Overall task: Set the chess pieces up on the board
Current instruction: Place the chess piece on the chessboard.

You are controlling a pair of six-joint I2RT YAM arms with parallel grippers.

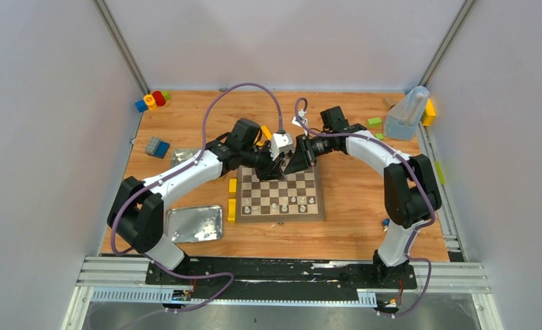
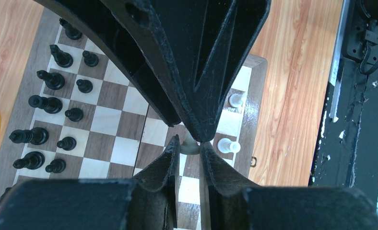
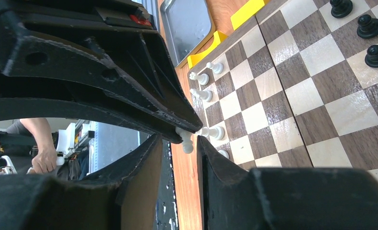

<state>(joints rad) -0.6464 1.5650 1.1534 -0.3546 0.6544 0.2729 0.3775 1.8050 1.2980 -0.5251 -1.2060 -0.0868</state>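
Note:
The board point(image 1: 320, 208) lies mid-table. Black chess pieces point(image 2: 47, 103) fill its two far rows, also in the right wrist view point(image 3: 369, 26). White pieces point(image 1: 283, 204) stand on the near rows, some in the left wrist view point(image 2: 228, 145) and the right wrist view point(image 3: 202, 78). My left gripper point(image 1: 280, 167) is shut on a white piece point(image 2: 189, 148) above the middle of the board. My right gripper point(image 1: 298, 163) meets it tip to tip. Its fingers point(image 3: 159, 143) stand apart on either side of that piece's head point(image 3: 186, 142).
Two yellow blocks point(image 1: 232, 199) line the board's left edge. A metal tin point(image 1: 194, 223) lies front left, another point(image 1: 182, 157) under the left arm. Coloured toy blocks point(image 1: 153, 100) sit back left, a clear container point(image 1: 406, 113) back right.

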